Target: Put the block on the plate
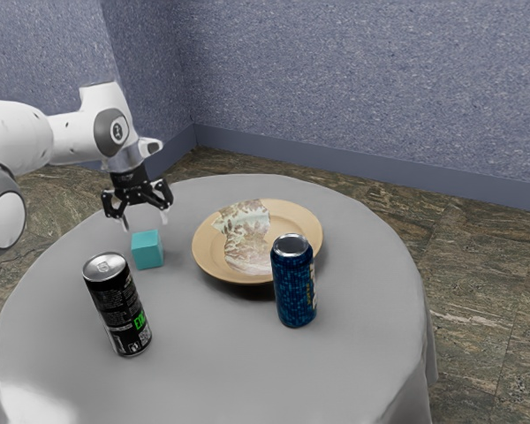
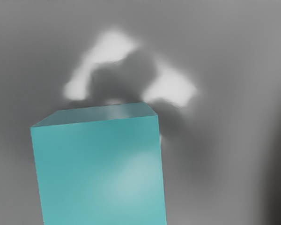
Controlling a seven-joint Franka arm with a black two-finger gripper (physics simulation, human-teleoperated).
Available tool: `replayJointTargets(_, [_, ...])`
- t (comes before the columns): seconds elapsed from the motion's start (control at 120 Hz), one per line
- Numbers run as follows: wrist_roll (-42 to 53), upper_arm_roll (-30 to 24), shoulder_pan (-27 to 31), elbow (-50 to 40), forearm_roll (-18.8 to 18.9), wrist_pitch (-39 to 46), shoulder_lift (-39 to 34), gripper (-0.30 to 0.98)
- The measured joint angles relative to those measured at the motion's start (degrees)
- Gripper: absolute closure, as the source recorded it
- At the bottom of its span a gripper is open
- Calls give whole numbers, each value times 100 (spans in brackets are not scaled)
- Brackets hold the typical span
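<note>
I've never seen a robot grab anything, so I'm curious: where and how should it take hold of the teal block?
Probably from straight above, pinching two opposite side faces around mid-height. The block is a cube sitting flat on the table, so its sides are flat and upright, and the black can stands apart from it. The open gripper already hangs above it.
</note>
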Motion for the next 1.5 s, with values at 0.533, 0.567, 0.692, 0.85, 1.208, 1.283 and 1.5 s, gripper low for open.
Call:
replayJointTargets(0.533, [14, -26, 216, 330, -9, 6, 582, 0])
replayJointTargets(0.567, [15, -29, 216, 374, -11, 6, 632, 0])
replayJointTargets(0.692, [23, -60, 244, 486, -14, 6, 806, 0])
replayJointTargets(0.85, [31, -93, 248, 501, -16, 25, 900, 0])
replayJointTargets(1.208, [30, -83, 233, 500, -13, 76, 911, 27])
replayJointTargets(1.283, [28, -76, 228, 499, -8, 80, 900, 30])
replayJointTargets(1.5, [11, -38, 187, 446, 43, 58, 751, 31])
